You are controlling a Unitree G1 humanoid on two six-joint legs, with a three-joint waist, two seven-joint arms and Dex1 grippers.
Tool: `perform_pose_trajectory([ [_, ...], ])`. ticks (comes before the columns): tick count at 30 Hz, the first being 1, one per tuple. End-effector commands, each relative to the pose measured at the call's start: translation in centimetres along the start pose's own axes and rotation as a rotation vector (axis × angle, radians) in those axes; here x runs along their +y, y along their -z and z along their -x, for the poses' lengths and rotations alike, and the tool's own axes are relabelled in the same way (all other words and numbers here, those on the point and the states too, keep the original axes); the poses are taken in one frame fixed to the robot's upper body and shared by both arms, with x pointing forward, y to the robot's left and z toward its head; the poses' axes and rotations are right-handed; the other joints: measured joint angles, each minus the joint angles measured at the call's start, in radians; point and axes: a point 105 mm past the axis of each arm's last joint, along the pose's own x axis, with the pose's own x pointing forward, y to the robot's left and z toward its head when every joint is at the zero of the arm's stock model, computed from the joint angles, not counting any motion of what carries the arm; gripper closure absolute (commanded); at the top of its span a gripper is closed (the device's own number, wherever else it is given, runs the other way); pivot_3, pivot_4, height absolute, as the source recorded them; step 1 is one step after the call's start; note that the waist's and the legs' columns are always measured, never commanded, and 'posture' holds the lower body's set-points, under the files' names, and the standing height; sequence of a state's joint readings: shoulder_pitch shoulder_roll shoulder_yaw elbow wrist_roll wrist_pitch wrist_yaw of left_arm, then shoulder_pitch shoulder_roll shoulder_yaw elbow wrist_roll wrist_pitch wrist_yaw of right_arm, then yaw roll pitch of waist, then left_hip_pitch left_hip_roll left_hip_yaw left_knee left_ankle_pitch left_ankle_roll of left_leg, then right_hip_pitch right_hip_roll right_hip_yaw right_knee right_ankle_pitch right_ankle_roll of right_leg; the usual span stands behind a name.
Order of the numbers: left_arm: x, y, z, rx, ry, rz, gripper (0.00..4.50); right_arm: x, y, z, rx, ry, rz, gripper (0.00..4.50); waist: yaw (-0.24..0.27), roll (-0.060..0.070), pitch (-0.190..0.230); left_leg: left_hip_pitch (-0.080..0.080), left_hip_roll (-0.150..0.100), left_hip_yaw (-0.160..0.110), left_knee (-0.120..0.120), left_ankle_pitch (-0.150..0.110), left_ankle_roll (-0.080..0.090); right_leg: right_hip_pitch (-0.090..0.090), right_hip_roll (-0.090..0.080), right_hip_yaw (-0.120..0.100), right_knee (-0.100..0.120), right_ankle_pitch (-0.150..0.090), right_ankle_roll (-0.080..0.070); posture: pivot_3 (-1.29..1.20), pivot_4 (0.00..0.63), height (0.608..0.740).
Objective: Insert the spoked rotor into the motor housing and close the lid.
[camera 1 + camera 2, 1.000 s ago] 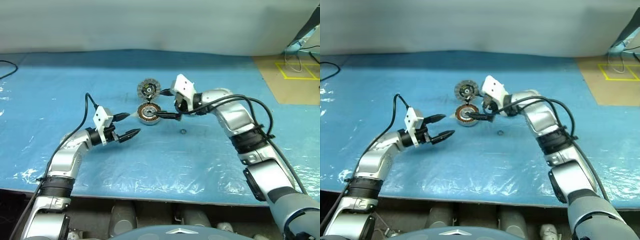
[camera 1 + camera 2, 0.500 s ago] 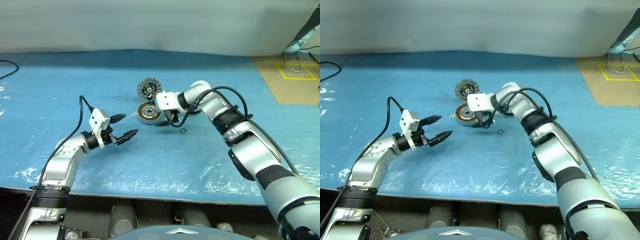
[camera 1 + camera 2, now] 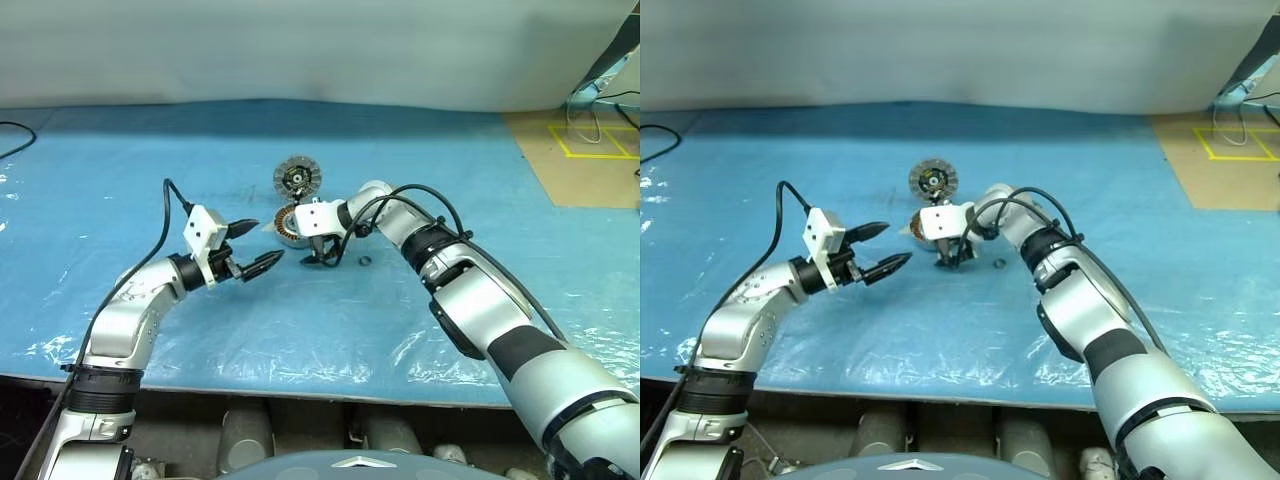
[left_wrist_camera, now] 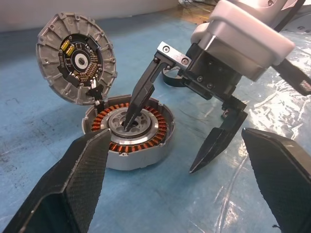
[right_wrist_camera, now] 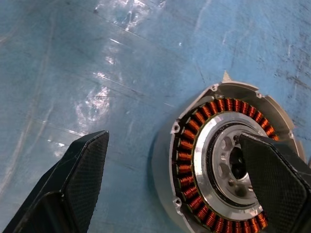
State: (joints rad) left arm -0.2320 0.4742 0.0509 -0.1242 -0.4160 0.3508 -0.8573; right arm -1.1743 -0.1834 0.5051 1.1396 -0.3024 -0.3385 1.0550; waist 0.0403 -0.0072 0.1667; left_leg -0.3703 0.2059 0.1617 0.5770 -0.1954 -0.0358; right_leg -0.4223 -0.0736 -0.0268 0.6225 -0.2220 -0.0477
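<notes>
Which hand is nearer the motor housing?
The right. The right hand straddles the motor housing, one finger tip at its centre, the other outside its wall. The left hand hangs open off to the housing's left, apart from it.

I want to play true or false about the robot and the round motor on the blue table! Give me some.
1. Both grippers are open. True: left gripper, right gripper.
2. The lid is shut flat on the motor housing. False: it stands up, tilted open.
3. One right finger tip pokes into the housing's middle. True.
4. The left gripper holds the lid. False: it holds nothing.
5. Copper coils ring the housing's inside. True.
</notes>
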Motion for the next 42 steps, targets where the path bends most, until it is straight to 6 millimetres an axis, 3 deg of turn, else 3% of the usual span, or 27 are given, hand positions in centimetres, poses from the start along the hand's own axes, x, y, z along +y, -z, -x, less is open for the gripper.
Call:
perform_pose_trajectory([
  [1, -0.5, -1.5, -0.1, -0.029, 0.023, -0.034, 0.01, -1.6, -0.7, 1.0, -0.014, 0.045, -0.020, 0.00, 0.000, 0.000, 0.000, 0.000, 0.000, 0.000, 0.000, 0.000, 0.000, 0.000, 0.000, 0.000, 0.000, 0.000, 0.000, 0.00, 0.150, 0.740],
  [8, -0.1, -1.6, 0.2, -0.029, 0.004, -0.030, 0.01, -0.6, 0.4, 0.4, 0.028, 0.023, -0.019, 0.00, 0.000, 0.001, 0.000, 0.000, 0.000, 0.000, 0.000, 0.000, 0.000, 0.000, 0.000, 0.000, 0.000, 0.000, 0.000, 0.00, 0.150, 0.740],
  [15, 0.8, -0.1, 1.8, 0.020, -0.020, -0.032, 0.01, 0.1, 0.2, -0.6, 0.051, -0.008, 0.046, 0.00, -0.001, 0.001, 0.001, 0.000, 0.000, 0.001, 0.000, -0.001, -0.001, -0.001, 0.000, 0.000, 0.000, 0.000, 0.000, 0.00, 0.150, 0.740],
  [18, 1.2, 0.2, 2.0, 0.023, -0.031, -0.033, 0.00, 0.6, 0.4, -1.0, 0.071, -0.020, 0.080, 0.58, 0.000, 0.001, 0.001, 0.000, 0.000, 0.001, 0.000, -0.001, -0.001, -0.001, 0.000, 0.000, 0.000, 0.000, 0.000, 0.00, 0.150, 0.740],
  [21, 1.2, 0.5, 1.9, 0.019, -0.030, -0.031, 0.00, 1.0, 0.8, -1.3, 0.089, -0.034, 0.086, 1.66, 0.000, 0.001, 0.001, 0.000, 0.000, 0.001, 0.000, -0.001, -0.001, -0.001, 0.000, 0.000, 0.000, 0.000, 0.000, 0.00, 0.150, 0.740],
  [24, 1.1, 0.9, 1.9, 0.016, -0.027, -0.028, 0.00, 1.1, 1.4, -1.3, 0.117, -0.031, 0.092, 2.35, -0.003, 0.001, 0.001, 0.002, 0.000, 0.001, 0.000, -0.001, -0.002, 0.000, 0.000, 0.001, 0.000, 0.000, 0.000, 0.00, 0.150, 0.740],
  [32, 1.0, 1.5, 1.8, 0.012, -0.020, -0.024, 0.00, 1.1, 0.3, 0.1, 0.002, -0.076, -0.057, 2.35, 0.001, 0.001, 0.001, 0.002, 0.000, 0.002, -0.001, -0.001, -0.002, 0.000, 0.000, 0.002, 0.000, 0.000, 0.000, 0.00, 0.150, 0.740],
  [36, 0.7, 1.8, 1.6, 0.013, -0.013, -0.016, 0.00, 2.7, 1.0, 1.3, 0.003, -0.133, -0.070, 2.35, 0.004, 0.001, 0.001, 0.000, 0.000, 0.002, -0.001, 0.000, 0.002, 0.000, 0.000, 0.001, -0.002, 0.000, 0.000, 0.00, 0.150, 0.740],
  [42, -0.2, 2.4, 0.9, 0.019, 0.034, 0.012, 0.00, 6.6, 1.8, 3.2, 0.045, -0.163, -0.081, 2.35, 0.012, 0.001, 0.000, 0.001, 0.000, 0.002, -0.002, 0.000, 0.002, 0.001, 0.000, 0.001, -0.003, 0.000, 0.000, 0.00, 0.150, 0.740],
])
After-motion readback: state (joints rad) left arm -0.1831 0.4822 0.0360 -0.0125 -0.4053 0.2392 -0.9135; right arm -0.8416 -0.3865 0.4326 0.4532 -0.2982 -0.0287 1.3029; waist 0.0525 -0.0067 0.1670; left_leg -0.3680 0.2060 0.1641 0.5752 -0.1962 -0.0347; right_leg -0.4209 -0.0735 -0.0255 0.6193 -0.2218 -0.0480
